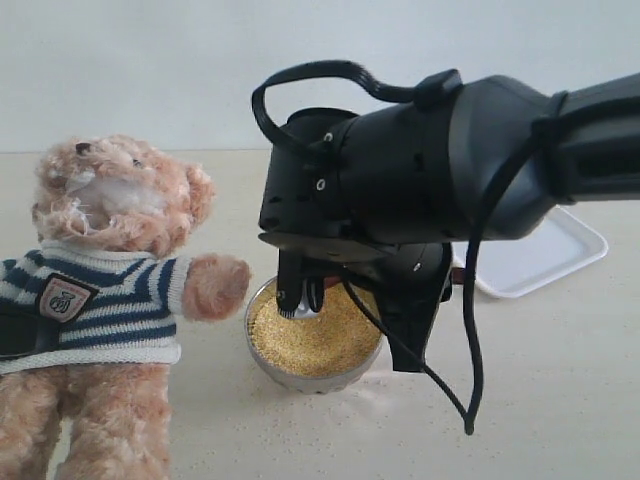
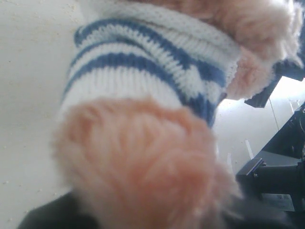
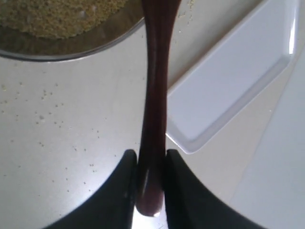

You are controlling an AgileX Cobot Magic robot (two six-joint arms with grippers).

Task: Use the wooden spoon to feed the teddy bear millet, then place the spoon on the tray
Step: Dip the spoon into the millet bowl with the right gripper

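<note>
Closest to the exterior camera is the black wrist housing of the right arm, which hides much of the work area. Below it, the right end effector is clenched on the wooden spoon, both fingers pressed against the handle near its end. The handle runs from the fingers towards the steel bowl. The spoon's own bowl lies outside the right wrist view, so I cannot tell whether it carries any grains.

Millet fills the steel bowl close to its rim. Stray grains lie on the desk beside it. The teddy bear stands upright just beside the bowl, one paw reaching towards its rim.

Plush and striped sweater fill the left wrist view. Only a dark blurred edge shows beneath the fur, but the left end effector is clenched on the bear.

Status, as I judge it:
1. Spoon pickup: done.
2. Scooping: in hand, as the spoon is at the bowl.
3. Feeding: not yet done, as the spoon is well below the bear's muzzle.
4. Placement: not yet done. The tray lies behind the right arm, apart from the spoon.
</note>
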